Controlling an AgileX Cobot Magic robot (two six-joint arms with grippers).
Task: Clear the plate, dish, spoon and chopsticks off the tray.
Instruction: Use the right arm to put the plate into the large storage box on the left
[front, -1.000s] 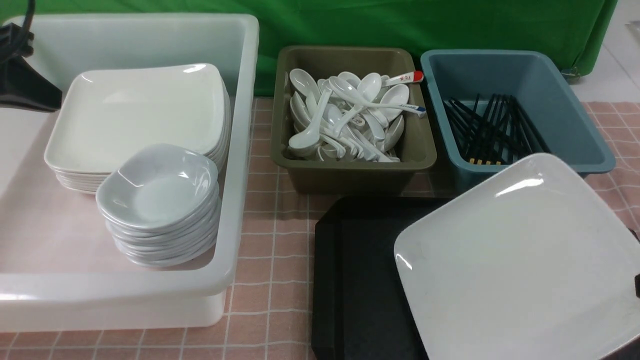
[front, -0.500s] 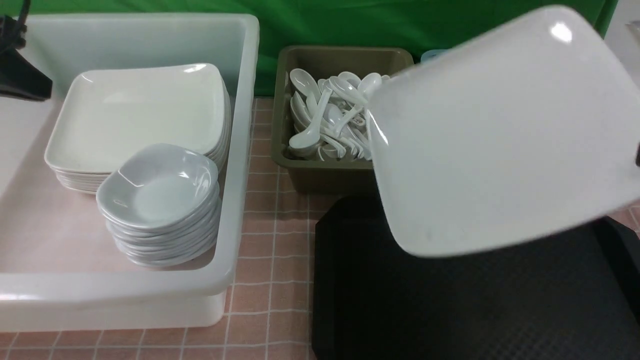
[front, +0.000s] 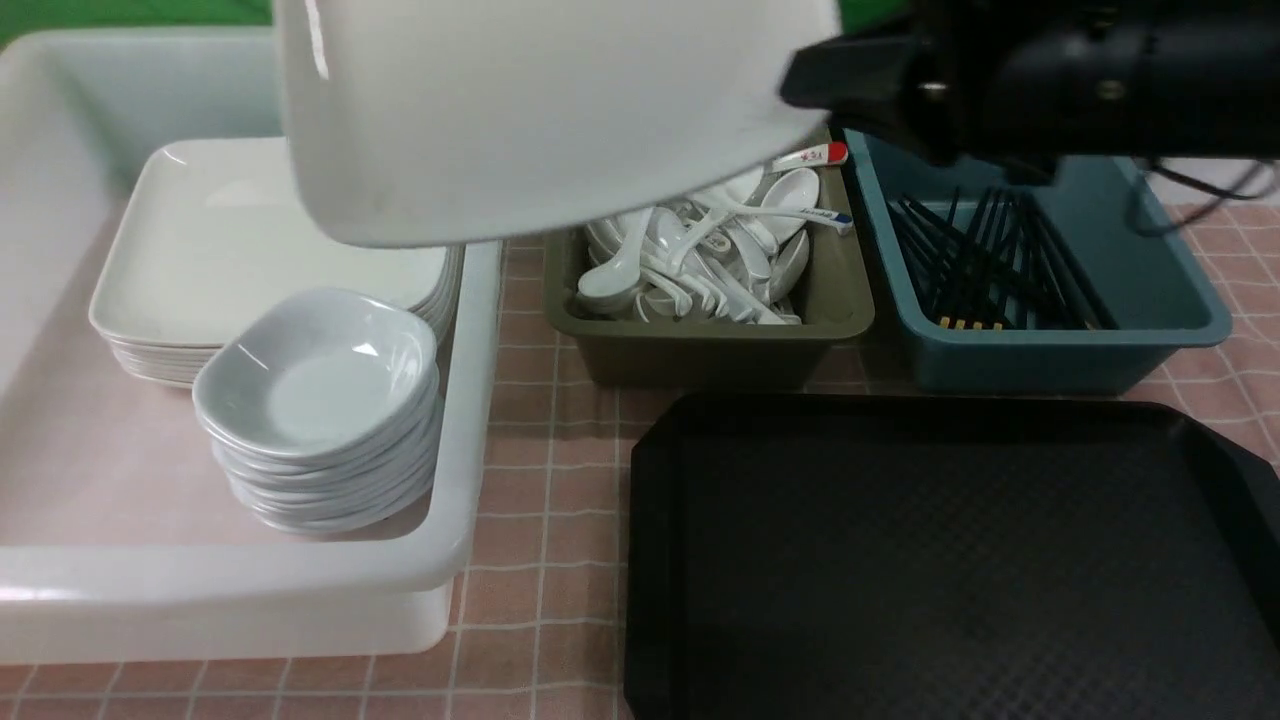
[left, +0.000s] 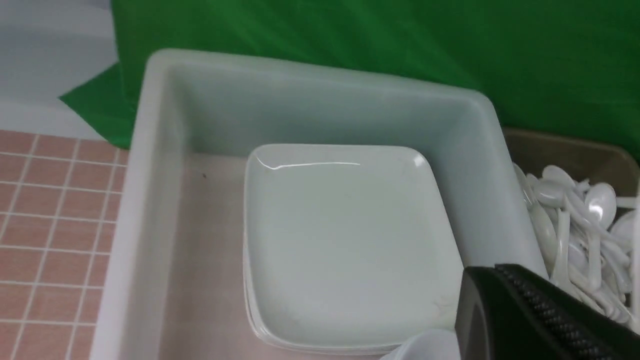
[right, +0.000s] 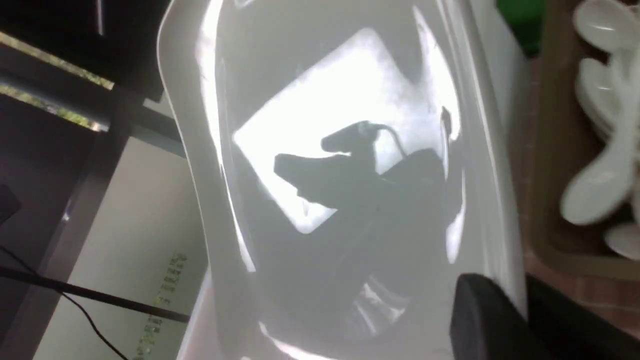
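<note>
The right gripper (front: 815, 85), nearly closed, pinches the right edge of the large white plate (front: 540, 110), held high above the stacked plates (front: 200, 250) in the white bin (front: 470, 420), left of the black tray (front: 950, 560). The left gripper (left: 525, 320) is fully closed.

The desk (front: 520, 480), spread with a pink checked cloth (front: 1240, 380), carries the black tray (front: 940, 560). Just behind the tray an olive bin (front: 700, 355) and a blue bin (front: 1050, 365) stand side by side, the olive one nearer its left end. A large white tub (front: 230, 610) sits to the tray's left, apart from it.
</note>
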